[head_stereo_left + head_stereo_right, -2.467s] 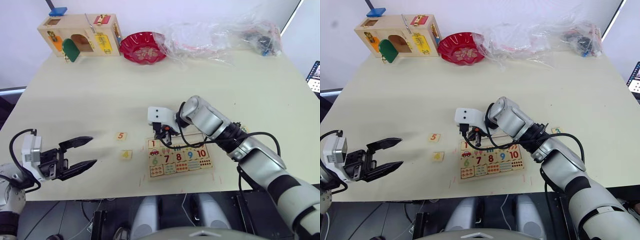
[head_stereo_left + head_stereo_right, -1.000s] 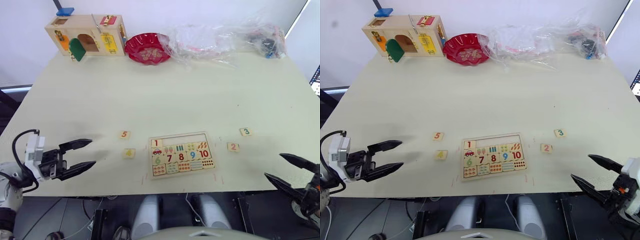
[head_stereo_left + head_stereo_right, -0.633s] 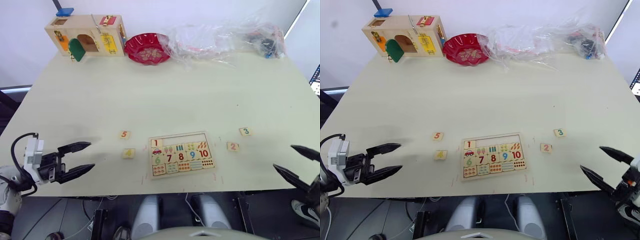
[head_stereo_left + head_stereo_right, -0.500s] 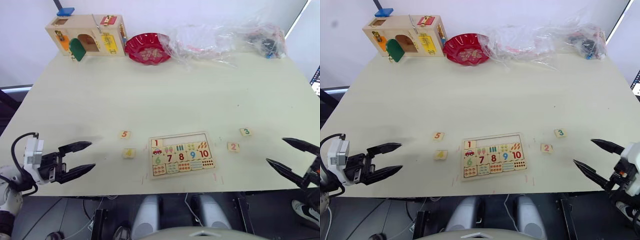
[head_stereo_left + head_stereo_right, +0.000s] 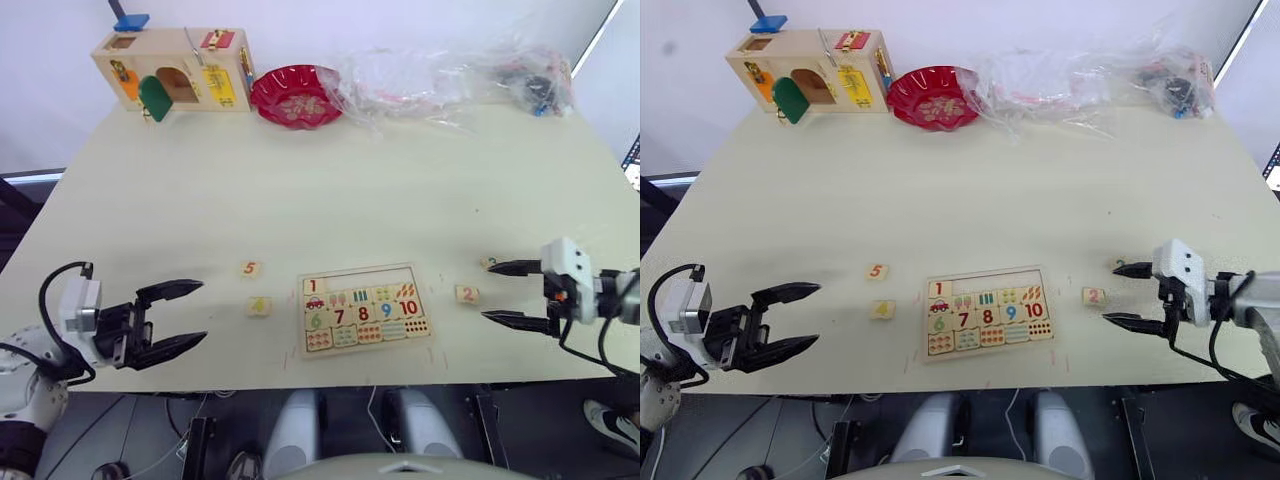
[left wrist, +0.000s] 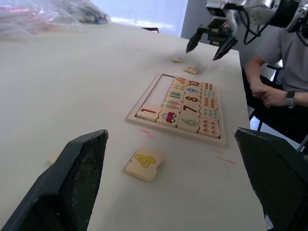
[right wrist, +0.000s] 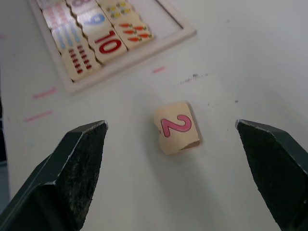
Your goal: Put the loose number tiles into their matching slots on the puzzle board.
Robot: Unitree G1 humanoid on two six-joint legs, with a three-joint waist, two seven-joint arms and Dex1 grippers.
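- Left gripper (image 5: 177,318): at 8 o'clock on the table (image 5: 330,180), fingers spread wide, holding nothing.
- Tile 5 (image 5: 251,268) and tile 4 (image 5: 258,306): loose, just left of the puzzle board (image 5: 362,309).
- Board: tile 1 (image 5: 313,286) sits in its top row; the slots (image 5: 370,277) beside it lie bare.
- Tile 2 (image 5: 466,294): just right of the board, at 4 o'clock.
- Right gripper (image 5: 514,293): gaping wide, empty, fingers on either side of tile 2, tile 3 (image 5: 1121,268) near its upper finger.

A pale table (image 5: 330,190) carries the puzzle board (image 5: 364,309) near its front edge, with loose number tiles (image 5: 251,268) on both sides. A wooden latch box (image 5: 172,68), red bowl (image 5: 296,96) and plastic bags (image 5: 450,70) line the far edge.
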